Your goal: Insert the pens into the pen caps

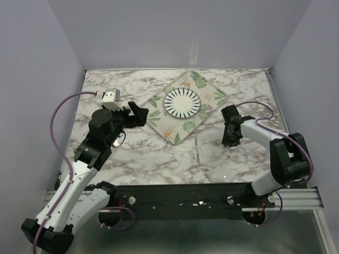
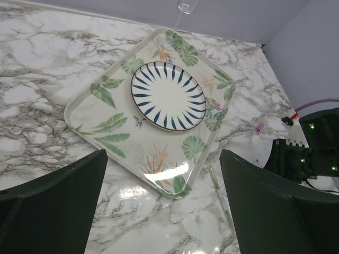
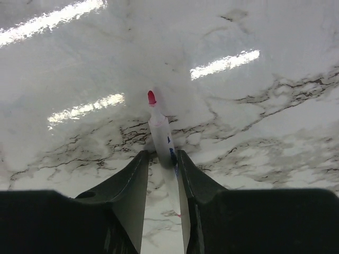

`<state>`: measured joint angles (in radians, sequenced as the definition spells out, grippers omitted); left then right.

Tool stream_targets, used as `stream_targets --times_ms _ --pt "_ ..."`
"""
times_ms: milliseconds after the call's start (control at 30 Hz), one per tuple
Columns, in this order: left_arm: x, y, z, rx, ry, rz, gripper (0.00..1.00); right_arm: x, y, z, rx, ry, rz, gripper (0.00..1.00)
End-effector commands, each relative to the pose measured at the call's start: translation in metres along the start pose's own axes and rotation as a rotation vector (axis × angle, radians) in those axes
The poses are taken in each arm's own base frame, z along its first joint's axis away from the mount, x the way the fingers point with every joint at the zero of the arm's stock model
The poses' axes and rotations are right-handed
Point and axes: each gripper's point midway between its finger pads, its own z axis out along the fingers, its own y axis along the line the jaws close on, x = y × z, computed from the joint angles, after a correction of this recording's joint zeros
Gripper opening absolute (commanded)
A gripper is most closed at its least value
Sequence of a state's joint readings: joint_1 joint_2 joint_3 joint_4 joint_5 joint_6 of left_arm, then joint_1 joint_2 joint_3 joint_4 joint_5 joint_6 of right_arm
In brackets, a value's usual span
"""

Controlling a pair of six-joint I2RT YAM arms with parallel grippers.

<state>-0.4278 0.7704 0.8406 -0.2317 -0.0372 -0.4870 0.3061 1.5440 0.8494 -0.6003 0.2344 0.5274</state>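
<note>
My right gripper (image 3: 162, 153) is closing on a white pen with a pink tip (image 3: 159, 124). The pen points away from the wrist and sits low over the marble. From above, this gripper (image 1: 230, 142) points down at the marble, right of the tray. A thin green pen (image 1: 197, 148) lies on the marble below the tray's near corner, and in the left wrist view that green pen (image 2: 218, 191) is beside the right finger. A clear cap (image 1: 194, 52) stands by the back wall. My left gripper (image 1: 142, 115) is open and holds nothing, hovering over the tray's left edge.
A leaf-patterned tray (image 1: 159, 114) carries a blue-striped plate (image 1: 181, 102) mid-table. A small pink piece (image 2: 259, 127) lies on the marble just left of the right gripper; I cannot tell what it is. Walls close in the back and sides.
</note>
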Motion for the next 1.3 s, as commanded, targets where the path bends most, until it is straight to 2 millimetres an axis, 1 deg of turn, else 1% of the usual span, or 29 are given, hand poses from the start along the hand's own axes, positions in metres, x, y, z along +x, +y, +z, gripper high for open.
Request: stream_targets --times_ms 0,133,200,267,300,367,433,467,500,533,600,633,667,700,733,767,800,833,867,900,933,967,1000,1033,1067,1100,1133,1200,1267 --pt "-0.005 -0.001 -0.003 0.006 -0.028 0.003 0.99 0.008 0.007 0.007 -0.037 0.056 -0.028 0.34" --pt "-0.004 -0.006 -0.003 0.033 -0.026 0.016 0.98 0.007 0.01 0.009 -0.045 0.067 -0.051 0.1" --pt "-0.005 -0.01 -0.003 0.059 -0.029 0.026 0.98 -0.001 0.011 0.005 -0.047 0.042 -0.051 0.07" --pt "0.002 -0.02 -0.003 0.121 -0.001 0.034 0.96 -0.009 0.012 -0.001 -0.054 0.015 -0.053 0.01" --pt "0.002 -0.024 -0.003 0.145 0.003 0.037 0.96 -0.014 0.013 -0.008 -0.068 -0.01 -0.05 0.01" --pt "0.011 -0.038 -0.003 0.23 0.049 0.048 0.93 -0.02 0.016 -0.018 -0.09 -0.032 -0.046 0.01" --pt "0.015 -0.05 -0.003 0.292 0.075 0.054 0.91 -0.028 0.022 -0.034 -0.139 -0.07 -0.036 0.01" --pt "0.023 -0.059 -0.003 0.346 0.112 0.059 0.91 -0.03 0.025 -0.04 -0.16 -0.079 -0.032 0.01" --pt "0.029 -0.068 -0.004 0.385 0.138 0.062 0.91 -0.033 0.03 -0.048 -0.189 -0.096 -0.034 0.01" --pt "0.033 -0.075 -0.005 0.415 0.16 0.063 0.9 -0.036 0.037 -0.063 -0.248 -0.119 -0.021 0.01" --pt "0.052 -0.089 -0.005 0.485 0.246 0.059 0.89 -0.038 0.053 -0.084 -0.343 -0.154 -0.019 0.01" --pt "0.056 -0.094 -0.006 0.509 0.268 0.059 0.88 -0.041 0.069 -0.105 -0.453 -0.188 -0.022 0.01" --pt "0.065 -0.097 -0.003 0.526 0.31 0.054 0.88 -0.042 0.079 -0.119 -0.516 -0.209 -0.008 0.01" --pt "0.069 -0.106 -0.007 0.573 0.335 0.045 0.88 -0.04 0.092 -0.132 -0.582 -0.223 -0.015 0.01" --pt "0.074 -0.113 -0.01 0.609 0.356 0.041 0.88 -0.042 0.108 -0.148 -0.682 -0.251 -0.015 0.01" --pt "0.079 -0.117 -0.01 0.63 0.378 0.03 0.88 -0.04 0.114 -0.166 -0.76 -0.274 0.02 0.01" --pt "0.079 -0.127 -0.015 0.688 0.392 0.003 0.88 -0.034 0.126 -0.178 -0.829 -0.285 0.017 0.01" --pt "0.082 -0.132 -0.018 0.718 0.409 -0.013 0.88 -0.04 0.14 -0.202 -0.938 -0.341 0.019 0.01" --pt "0.085 -0.135 -0.017 0.739 0.427 -0.038 0.88 -0.035 0.146 -0.215 -0.999 -0.349 0.048 0.01" --pt "0.082 -0.143 -0.018 0.784 0.414 -0.051 0.88 -0.027 0.157 -0.229 -1.054 -0.358 0.032 0.01" --pt "0.086 -0.149 -0.025 0.827 0.46 -0.097 0.88 -0.03 0.163 -0.243 -1.099 -0.392 0.041 0.01" --pt "0.091 -0.151 -0.025 0.849 0.49 -0.115 0.88 -0.028 0.169 -0.251 -1.131 -0.385 0.055 0.01" --pt "0.091 -0.155 -0.026 0.869 0.497 -0.122 0.88 -0.019 0.177 -0.261 -1.169 -0.377 0.037 0.01" --pt "0.092 -0.156 -0.026 0.872 0.51 -0.133 0.88 -0.019 0.182 -0.27 -1.208 -0.393 0.039 0.01" --pt "0.094 -0.156 -0.024 0.864 0.517 -0.135 0.87 -0.015 0.186 -0.274 -1.222 -0.377 0.049 0.01" --pt "0.095 -0.155 -0.023 0.855 0.518 -0.133 0.87 -0.01 0.193 -0.284 -1.262 -0.382 0.038 0.01" --pt "0.094 -0.155 -0.022 0.85 0.511 -0.13 0.87 -0.011 0.196 -0.291 -1.283 -0.4 0.047 0.01" --pt "0.094 -0.154 -0.022 0.843 0.504 -0.119 0.87 -0.003 0.202 -0.299 -1.315 -0.391 0.047 0.01" --pt "0.093 -0.153 -0.022 0.839 0.498 -0.102 0.86 -0.003 0.204 -0.307 -1.337 -0.412 0.067 0.01"
